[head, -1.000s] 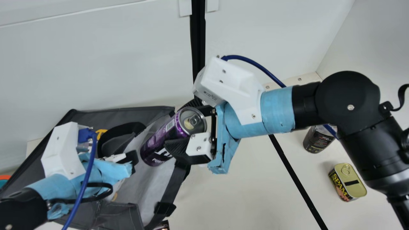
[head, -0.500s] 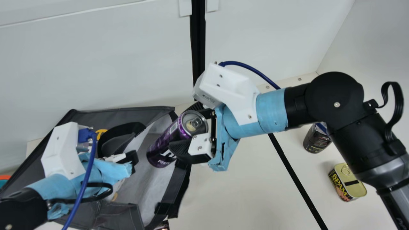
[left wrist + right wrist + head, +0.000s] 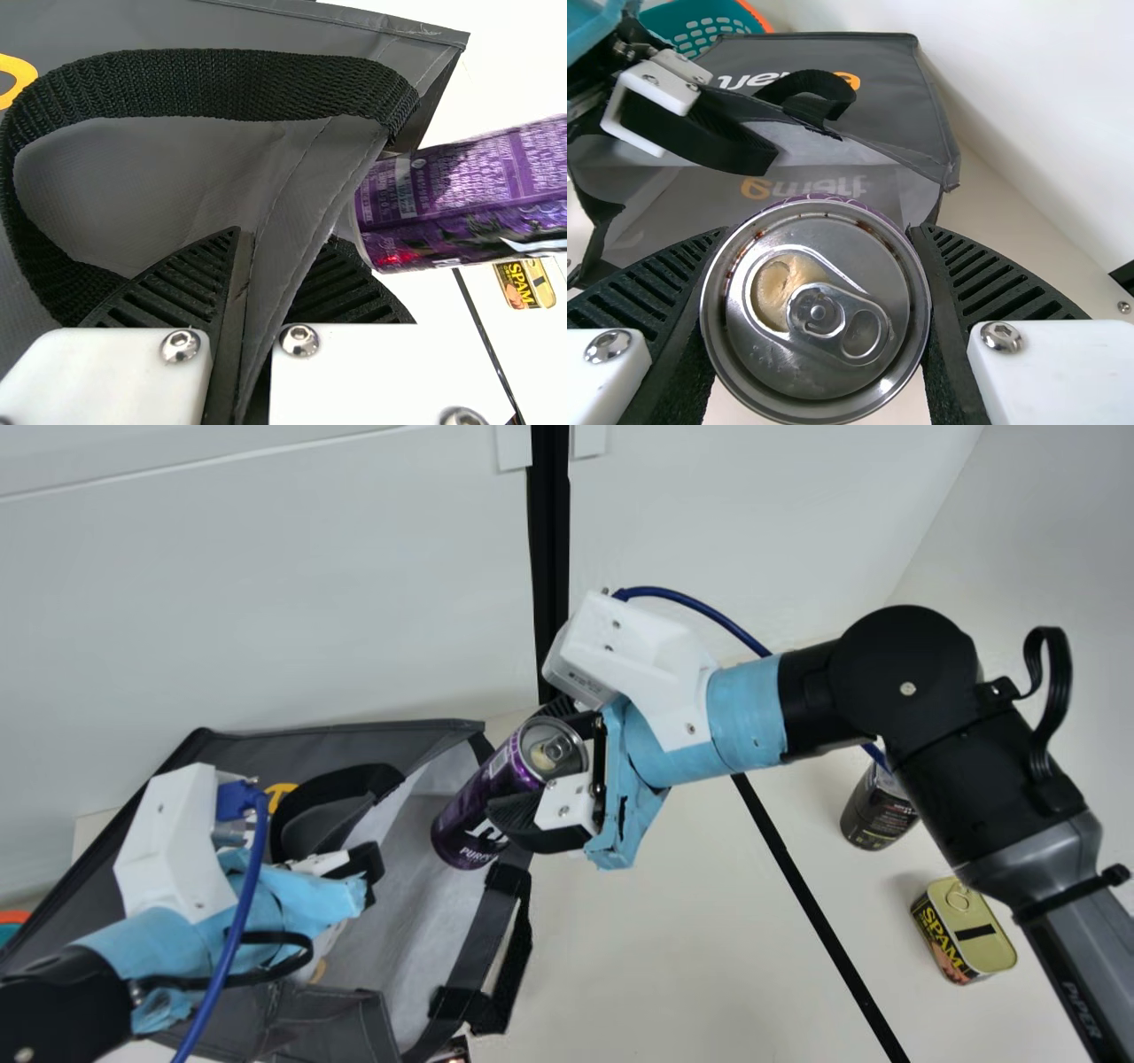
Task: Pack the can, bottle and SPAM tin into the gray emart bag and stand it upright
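Note:
In the main view my right gripper (image 3: 524,763) is shut on the purple can (image 3: 469,825), tilted over the open mouth of the gray bag (image 3: 403,921). The right wrist view has the can's opened lid (image 3: 819,310) between the fingers of my right gripper (image 3: 819,232). The bag lies on its side, and at its mouth my left gripper (image 3: 368,872) is shut on its edge; the left wrist view shows fabric pinched in my left gripper (image 3: 283,252). The SPAM tin (image 3: 974,934) and a dark-labelled bottle (image 3: 877,815), partly hidden by the right arm, stand on the right.
A black strap (image 3: 514,965) hangs from the bag's mouth onto the table. A teal and orange basket (image 3: 700,27) stands to the left of the bag. A small dark object (image 3: 454,1052) shows at the main view's bottom edge. A black line crosses the table between bag and SPAM tin.
My right gripper has carried the can a little to the right and slightly up in the main view. The bag's strap beside it has swung loose onto the table. The left arm has kept still.

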### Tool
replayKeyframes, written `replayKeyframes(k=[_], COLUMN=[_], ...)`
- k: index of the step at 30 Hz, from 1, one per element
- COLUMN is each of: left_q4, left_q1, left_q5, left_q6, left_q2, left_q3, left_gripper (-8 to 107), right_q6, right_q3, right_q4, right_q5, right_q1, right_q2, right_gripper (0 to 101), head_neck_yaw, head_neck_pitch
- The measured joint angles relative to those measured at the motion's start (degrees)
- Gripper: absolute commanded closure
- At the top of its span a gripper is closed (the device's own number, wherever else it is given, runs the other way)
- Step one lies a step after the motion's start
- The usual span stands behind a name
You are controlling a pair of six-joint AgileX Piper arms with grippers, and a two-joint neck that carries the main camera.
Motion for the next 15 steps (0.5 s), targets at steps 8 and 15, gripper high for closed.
replayKeyframes(k=[8, 15], left_q4=[0.0, 0.0], left_q1=[0.0, 0.0], left_q5=[0.0, 0.0], left_q6=[0.0, 0.0], left_q2=[0.0, 0.0], left_q3=[0.0, 0.0], left_gripper=[107, 107], right_q6=[0.0, 0.06], right_q3=[-0.41, -0.99], right_q4=[1.0, 2.26], right_q5=[0.04, 0.1], right_q1=[-0.41, -0.74], right_q2=[1.78, 3.38], right_gripper=[101, 101], head_neck_yaw=[0.09, 0.0], head_neck_pitch=[0.0, 0.0])
